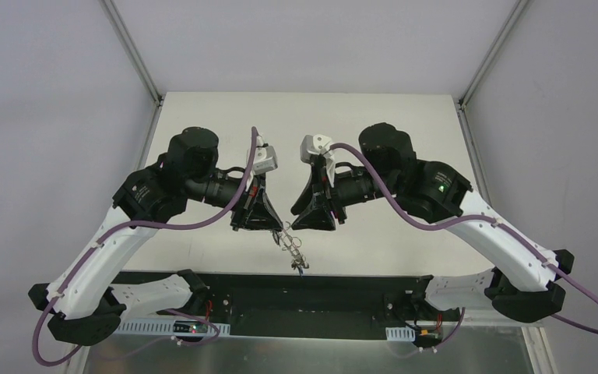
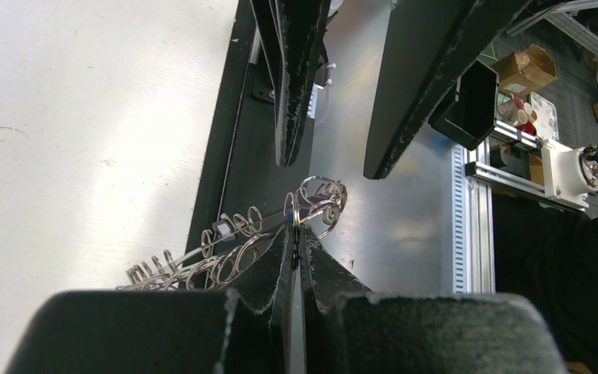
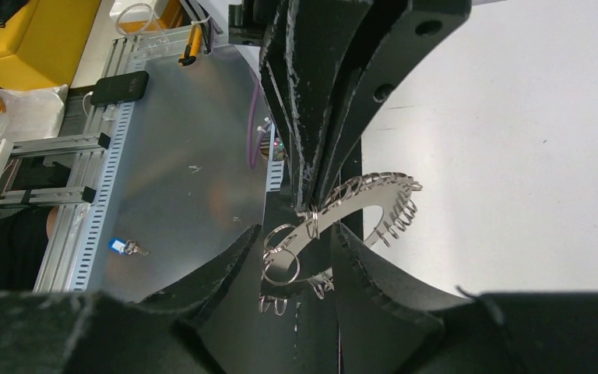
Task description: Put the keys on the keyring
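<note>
The keyring (image 1: 290, 243) hangs in the air between both arms, over the table's near edge. It is a flat grey ring (image 3: 358, 204) with many wire loops (image 2: 226, 261) round its rim. My left gripper (image 2: 300, 230) is shut on the ring's rim; in the right wrist view the left gripper (image 3: 311, 204) comes down from above. My right gripper (image 3: 297, 232) stands open, its fingertips just short of the ring's rim and loops, with no key between them. It enters the left wrist view from above (image 2: 328, 165). One key with a blue tag (image 3: 124, 247) lies on the metal plate below.
A white table (image 1: 374, 117) stretches behind the arms, with a black rail (image 1: 342, 284) along its near edge. A silver metal plate (image 3: 179, 156) and slotted aluminium rails (image 3: 86, 226) lie below it. A yellow box (image 3: 39, 39) and a black device (image 3: 121, 87) sit beyond.
</note>
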{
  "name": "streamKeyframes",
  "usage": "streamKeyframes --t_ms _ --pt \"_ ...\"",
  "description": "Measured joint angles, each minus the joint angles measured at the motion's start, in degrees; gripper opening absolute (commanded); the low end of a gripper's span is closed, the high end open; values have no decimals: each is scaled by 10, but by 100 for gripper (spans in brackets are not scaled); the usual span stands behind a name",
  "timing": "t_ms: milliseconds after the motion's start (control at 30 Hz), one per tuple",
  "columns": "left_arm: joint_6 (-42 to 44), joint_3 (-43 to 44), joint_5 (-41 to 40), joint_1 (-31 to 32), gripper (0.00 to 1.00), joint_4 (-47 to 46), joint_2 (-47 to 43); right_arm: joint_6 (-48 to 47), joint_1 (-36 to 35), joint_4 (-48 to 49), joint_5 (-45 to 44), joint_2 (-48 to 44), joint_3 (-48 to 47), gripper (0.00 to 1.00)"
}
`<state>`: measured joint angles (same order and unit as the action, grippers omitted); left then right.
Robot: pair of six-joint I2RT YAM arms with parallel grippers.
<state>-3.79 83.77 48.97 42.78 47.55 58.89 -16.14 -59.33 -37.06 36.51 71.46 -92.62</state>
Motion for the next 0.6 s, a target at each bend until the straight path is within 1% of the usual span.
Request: streamKeyframes --t_ms 400,600 --pt "3 0 -1 0 0 4 3 0 0 18 21 23 0 41" --pt "3 0 -5 0 0 4 3 1 0 18 30 28 2 37"
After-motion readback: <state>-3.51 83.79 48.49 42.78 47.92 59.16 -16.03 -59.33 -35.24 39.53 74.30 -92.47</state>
